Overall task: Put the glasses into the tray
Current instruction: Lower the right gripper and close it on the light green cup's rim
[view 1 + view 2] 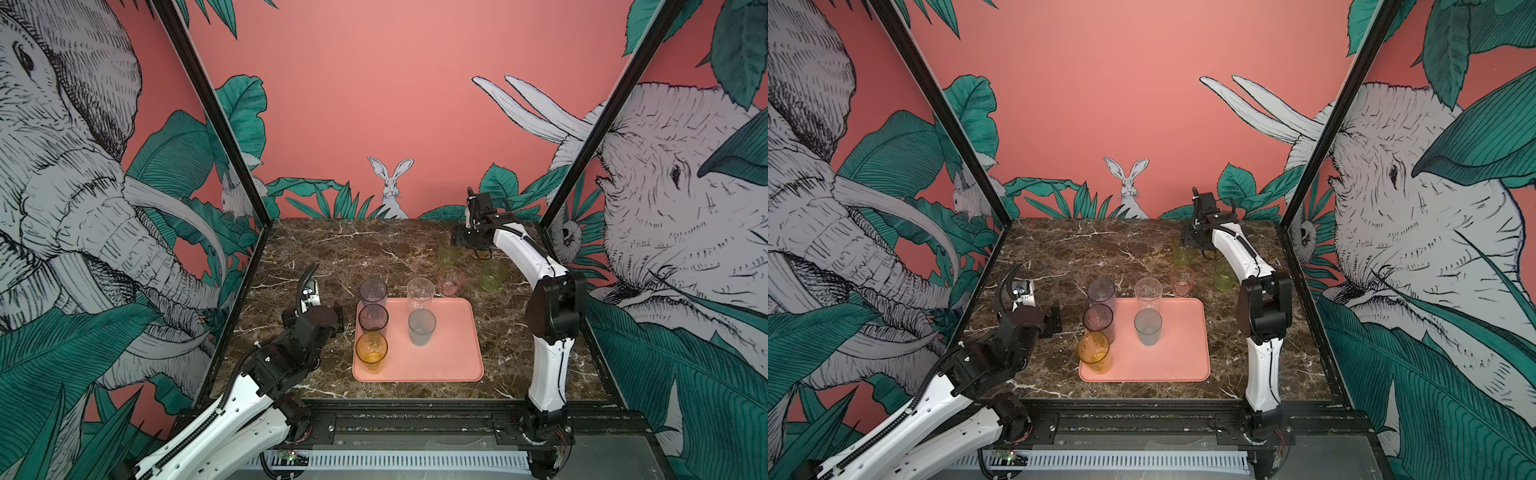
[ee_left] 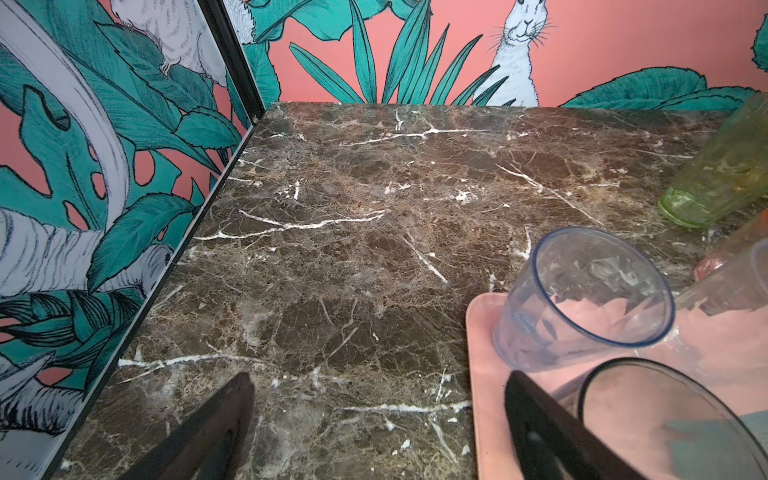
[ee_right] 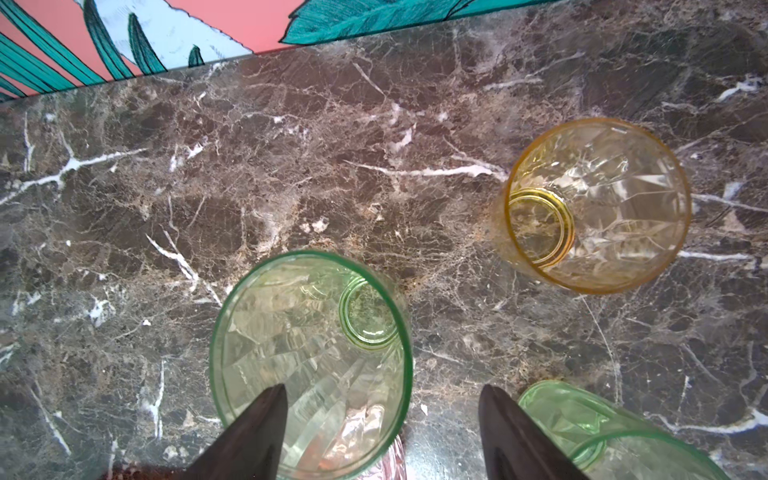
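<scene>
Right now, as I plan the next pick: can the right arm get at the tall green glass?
Likely yes: the right gripper hangs open over the tall green glass, one finger above its mouth, one in the gap beside the short green glass.

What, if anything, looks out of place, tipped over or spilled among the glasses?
Nothing stands out: the glasses on the tray and those on the table all stand upright, with no spill or break visible.

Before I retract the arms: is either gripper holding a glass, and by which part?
Nothing is held: left gripper open near the tray; right gripper open over the rim of the tall green glass.
</scene>
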